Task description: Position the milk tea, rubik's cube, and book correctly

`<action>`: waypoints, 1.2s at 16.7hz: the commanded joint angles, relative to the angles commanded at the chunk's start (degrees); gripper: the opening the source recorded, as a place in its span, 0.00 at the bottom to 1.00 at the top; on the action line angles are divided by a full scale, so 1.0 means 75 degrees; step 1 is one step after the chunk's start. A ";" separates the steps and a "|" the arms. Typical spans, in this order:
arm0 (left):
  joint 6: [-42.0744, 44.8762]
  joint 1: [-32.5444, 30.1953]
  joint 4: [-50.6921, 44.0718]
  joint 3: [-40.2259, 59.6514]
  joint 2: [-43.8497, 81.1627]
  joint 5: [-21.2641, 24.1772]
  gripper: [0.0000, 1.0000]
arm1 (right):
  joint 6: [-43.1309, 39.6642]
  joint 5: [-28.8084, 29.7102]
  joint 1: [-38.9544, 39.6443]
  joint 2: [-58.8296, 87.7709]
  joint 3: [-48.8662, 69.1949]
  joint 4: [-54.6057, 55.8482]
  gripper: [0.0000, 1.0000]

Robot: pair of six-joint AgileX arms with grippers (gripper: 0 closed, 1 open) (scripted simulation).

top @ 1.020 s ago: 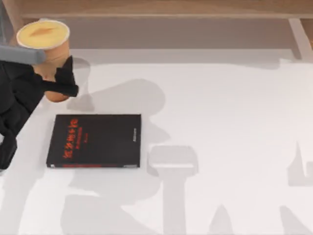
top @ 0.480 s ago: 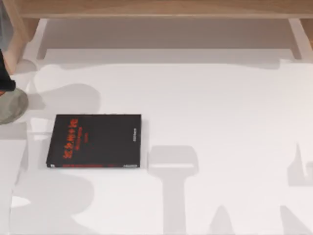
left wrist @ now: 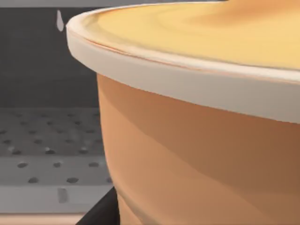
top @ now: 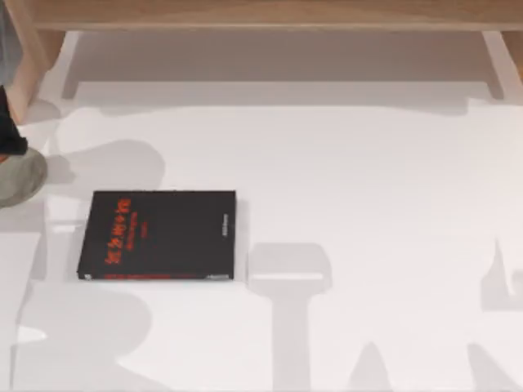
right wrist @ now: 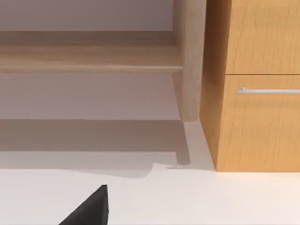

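Observation:
The milk tea [left wrist: 197, 122], a tapering orange-brown cup with a pale rim and paler top, looms very close in the left wrist view. One dark finger [left wrist: 101, 212] lies against its lower wall. My left gripper [top: 6, 139] shows as a dark piece at the top view's left edge, shut on the cup. A thin orange sliver sits just below it there. The rubik's cube is out of view. In the right wrist view a single black fingertip [right wrist: 89, 208] of my right gripper hangs over the white table.
A black book with red lettering [top: 158, 235] lies flat at the table's left-centre. A flat round grey coaster [top: 18, 175] is cut by the left edge. A wooden shelf [top: 261, 15] runs along the back. A wooden cabinet with a drawer handle [right wrist: 262, 90] stands beside a shelf leg.
My left gripper carried the milk tea leftward, from the table's back-left corner to the top view's left edge. The grey coaster came into sight. Almost nothing moved in the last half second.

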 joint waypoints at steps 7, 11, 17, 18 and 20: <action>-0.0062 0.0001 0.0800 -0.0006 0.0853 0.0032 0.00 | 0.0000 0.0000 0.0000 0.0000 0.0000 0.0000 1.00; -0.0062 0.0001 0.0802 -0.0007 0.0857 0.0032 0.08 | 0.0000 0.0000 0.0000 0.0000 0.0000 0.0000 1.00; -0.0062 0.0001 0.0802 -0.0007 0.0857 0.0032 0.53 | 0.0000 0.0000 0.0000 0.0000 0.0000 0.0000 1.00; -0.0062 0.0001 0.0802 -0.0007 0.0857 0.0032 0.60 | 0.0000 0.0000 0.0000 0.0000 0.0000 0.0000 1.00; -0.0062 0.0001 0.0802 -0.0007 0.0857 0.0032 0.75 | 0.0000 0.0000 0.0000 0.0000 0.0000 0.0000 1.00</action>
